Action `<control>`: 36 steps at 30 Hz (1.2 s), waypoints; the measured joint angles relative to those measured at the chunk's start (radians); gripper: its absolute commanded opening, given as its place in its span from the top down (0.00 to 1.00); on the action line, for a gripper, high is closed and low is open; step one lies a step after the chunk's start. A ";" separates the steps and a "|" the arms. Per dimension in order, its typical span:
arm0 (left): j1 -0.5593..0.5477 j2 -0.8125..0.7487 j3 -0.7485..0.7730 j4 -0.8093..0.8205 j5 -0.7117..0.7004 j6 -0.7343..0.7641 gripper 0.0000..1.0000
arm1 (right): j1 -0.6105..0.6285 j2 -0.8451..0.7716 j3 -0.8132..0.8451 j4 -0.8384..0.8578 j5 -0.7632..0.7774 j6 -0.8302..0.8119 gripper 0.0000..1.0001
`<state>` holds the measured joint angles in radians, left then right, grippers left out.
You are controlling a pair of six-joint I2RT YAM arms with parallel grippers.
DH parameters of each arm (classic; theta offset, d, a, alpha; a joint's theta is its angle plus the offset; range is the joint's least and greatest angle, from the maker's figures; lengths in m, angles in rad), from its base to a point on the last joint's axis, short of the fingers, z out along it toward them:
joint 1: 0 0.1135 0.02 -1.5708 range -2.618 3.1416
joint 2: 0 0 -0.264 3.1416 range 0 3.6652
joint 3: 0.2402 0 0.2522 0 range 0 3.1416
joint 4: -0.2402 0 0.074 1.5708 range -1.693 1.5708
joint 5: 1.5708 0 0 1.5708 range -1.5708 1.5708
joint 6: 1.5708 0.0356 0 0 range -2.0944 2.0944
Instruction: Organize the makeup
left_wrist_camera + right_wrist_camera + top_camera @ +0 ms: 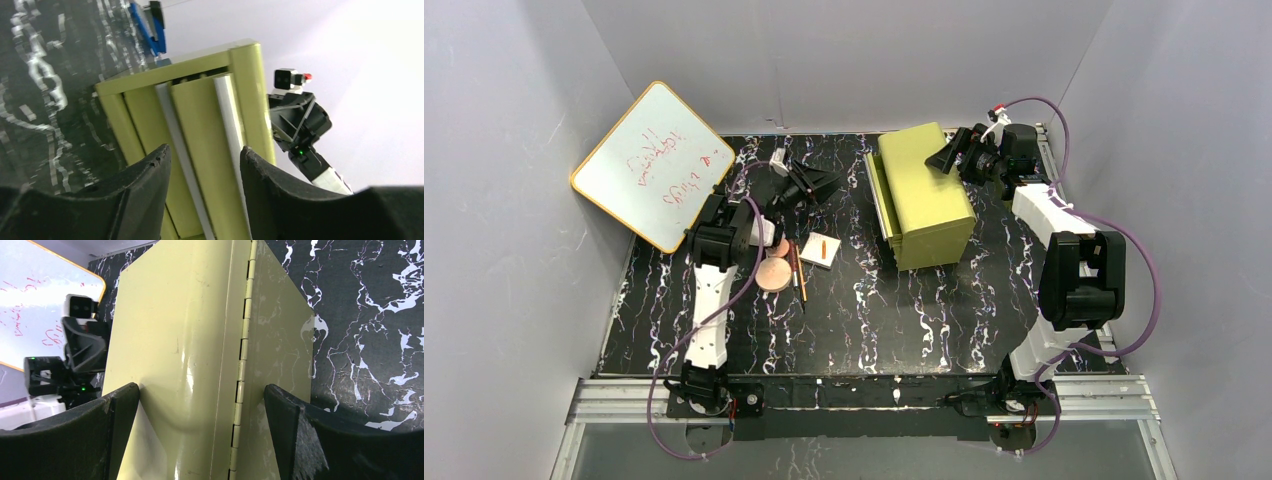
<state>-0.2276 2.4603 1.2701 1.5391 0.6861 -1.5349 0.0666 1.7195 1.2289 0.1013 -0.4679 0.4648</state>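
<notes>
The makeup lies left of centre in the top view: a larger copper-pink disc (pixel 774 273), a smaller one (pixel 780 247) partly under my left arm, two thin brown sticks (pixel 798 272) and a white square palette (pixel 821 250) with an orange mark. My left gripper (pixel 824 181) is open and empty above the table, behind the makeup, pointing at the yellow-green drawer box (pixel 923 193); its fingertips (pixel 159 159) frame the drawer fronts (pixel 200 150). My right gripper (pixel 946 155) is open at the box's back right corner, its fingers (pixel 117 405) astride the hinged edge (pixel 240 360).
A yellow-rimmed whiteboard (pixel 652 165) with red writing leans against the left wall. Grey walls close in the black marbled table (pixel 874 320) on three sides. The drawer box's white-edged drawers (pixel 879 195) stick out slightly toward the left.
</notes>
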 measured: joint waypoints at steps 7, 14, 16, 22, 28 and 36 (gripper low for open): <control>-0.006 -0.241 -0.051 -0.124 0.044 0.264 0.03 | 0.000 0.000 0.000 0.000 -0.003 -0.001 0.00; -0.078 -0.536 0.013 -0.603 0.005 0.809 0.01 | 0.000 0.000 -0.008 0.011 -0.007 -0.001 0.00; -0.121 -0.542 0.100 -0.766 -0.010 0.965 0.02 | -0.001 -0.002 -0.016 0.026 -0.010 0.001 0.00; -0.259 -0.541 0.171 -1.169 -0.146 1.411 0.02 | -0.002 -0.011 -0.040 0.057 -0.011 0.003 0.00; -0.298 -0.450 0.360 -1.535 -0.342 1.593 0.02 | -0.003 -0.025 -0.063 0.077 -0.011 0.002 0.00; -0.308 -0.308 0.653 -1.805 -0.517 1.577 0.02 | -0.006 -0.039 -0.088 0.101 -0.011 -0.001 0.00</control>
<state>-0.5358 2.1525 1.9228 -0.2661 0.1692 0.0425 0.0608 1.6806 1.1408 0.2024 -0.4786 0.4637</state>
